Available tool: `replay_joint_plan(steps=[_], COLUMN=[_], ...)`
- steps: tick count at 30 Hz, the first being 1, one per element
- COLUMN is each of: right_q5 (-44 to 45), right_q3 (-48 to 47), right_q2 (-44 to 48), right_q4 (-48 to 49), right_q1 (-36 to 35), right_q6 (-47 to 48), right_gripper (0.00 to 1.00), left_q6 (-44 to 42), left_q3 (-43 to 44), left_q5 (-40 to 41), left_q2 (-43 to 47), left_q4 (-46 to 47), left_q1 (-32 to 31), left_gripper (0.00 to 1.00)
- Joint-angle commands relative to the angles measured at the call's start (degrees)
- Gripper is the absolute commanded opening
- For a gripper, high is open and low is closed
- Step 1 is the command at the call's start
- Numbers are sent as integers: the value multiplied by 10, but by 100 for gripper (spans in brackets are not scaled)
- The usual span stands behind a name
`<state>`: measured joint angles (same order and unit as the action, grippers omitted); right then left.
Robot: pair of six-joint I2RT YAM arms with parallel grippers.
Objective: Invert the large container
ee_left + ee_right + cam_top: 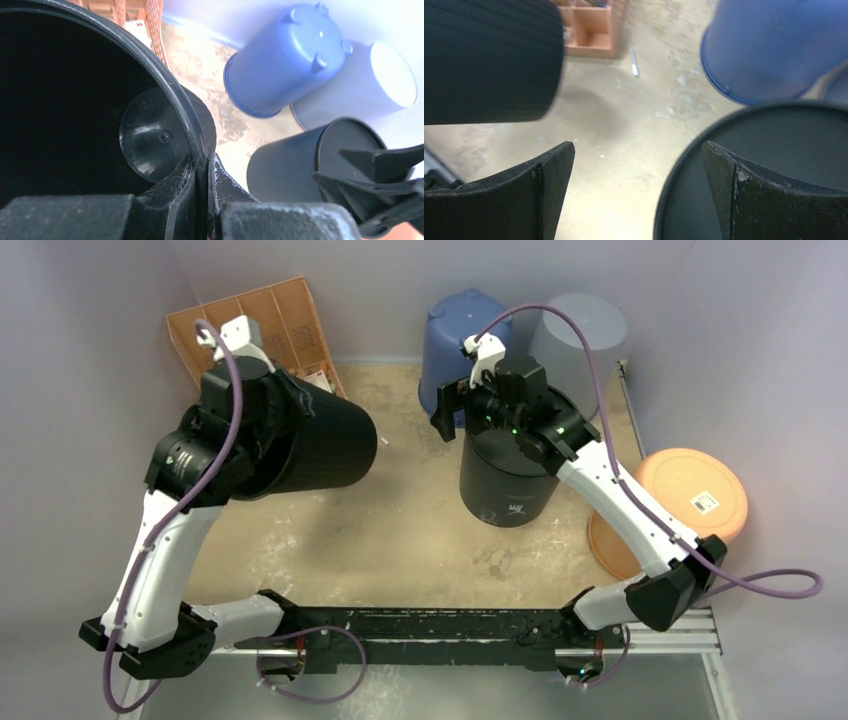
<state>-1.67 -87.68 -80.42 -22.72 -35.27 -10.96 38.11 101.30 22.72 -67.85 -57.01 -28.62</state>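
The large container (330, 445) is black and hangs tilted on its side above the table's left half, its base pointing right. My left gripper (206, 162) is shut on its rim, one finger inside the dark mouth and one outside. The right wrist view catches its ribbed wall (489, 60) at the upper left. My right gripper (465, 405) stands open over the left edge of a dark grey container (505, 480) that stands mouth up mid-table. In the wrist view the right gripper (636, 150) holds nothing, with its right finger above that grey container's mouth.
An upside-down blue bucket (455, 340) and a pale grey bucket (580, 335) stand at the back. An orange divided tray (270, 325) leans at the back left. An orange bowl sits at the right. A small pen (634, 61) lies on the table.
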Motion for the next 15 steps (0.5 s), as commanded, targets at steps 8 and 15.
replay_joint_plan(steps=[8,15], right_q5=[310,472], right_q3=[9,22], right_q2=[-55,-35], right_q4=[-137,-244], right_q1=[-6,-6], right_q6=[-11,-96], right_gripper=[98,96], left_q6=[-26,-30], left_q3=[17,9], left_q5=[53,33], left_q2=[27,18], left_q4=[35,39], left_q1=[1,1], left_gripper=[0,0])
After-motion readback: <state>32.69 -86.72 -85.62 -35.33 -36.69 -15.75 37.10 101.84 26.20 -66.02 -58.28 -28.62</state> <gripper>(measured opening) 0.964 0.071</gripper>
